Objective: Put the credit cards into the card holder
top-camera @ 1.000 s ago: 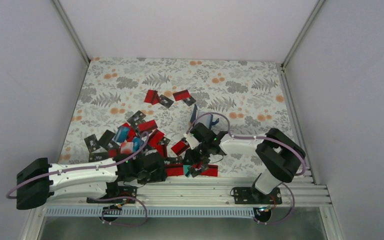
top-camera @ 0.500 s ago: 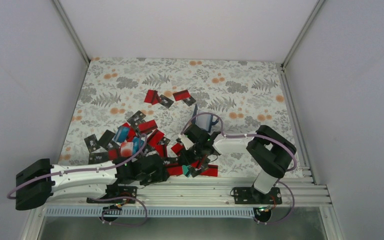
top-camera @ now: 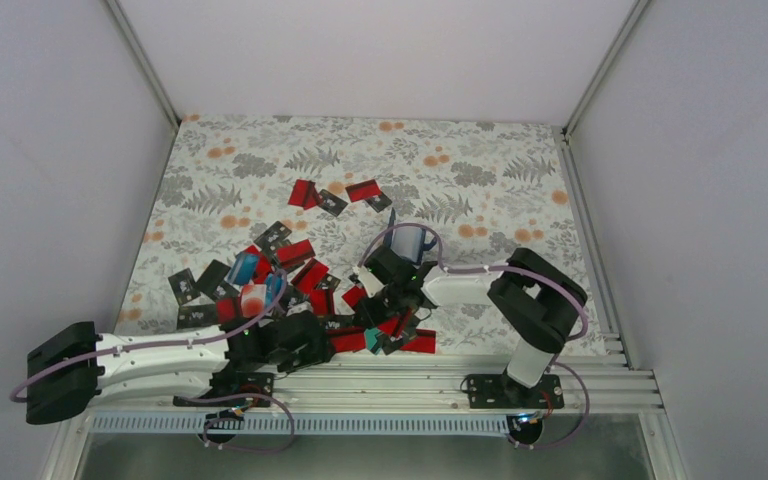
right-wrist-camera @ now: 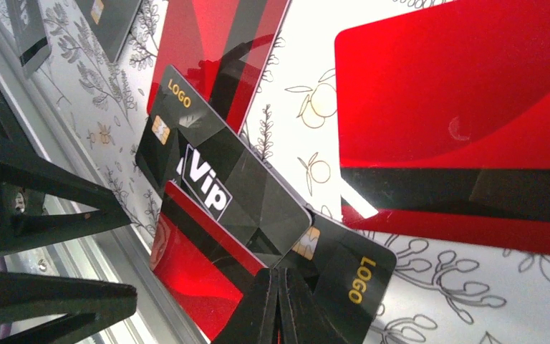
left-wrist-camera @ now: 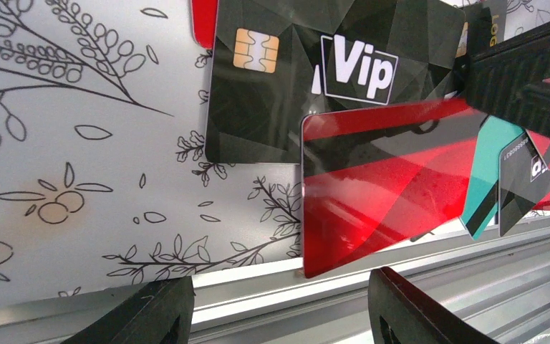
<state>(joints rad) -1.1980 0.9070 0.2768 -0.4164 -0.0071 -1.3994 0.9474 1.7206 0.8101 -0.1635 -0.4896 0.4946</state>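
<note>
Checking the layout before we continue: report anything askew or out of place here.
The credit cards lie scattered and overlapping at all angles, not stacked. One red card lies tilted over a black Vip card, and its corner reaches the metal rail at the near edge. No damage shows.

Left arm (top-camera: 160, 355) and right arm (top-camera: 460, 288) show white link shells, black joint housings, external lilac cables (top-camera: 400, 229), and black bases (top-camera: 505, 390) at lower frame.
</note>
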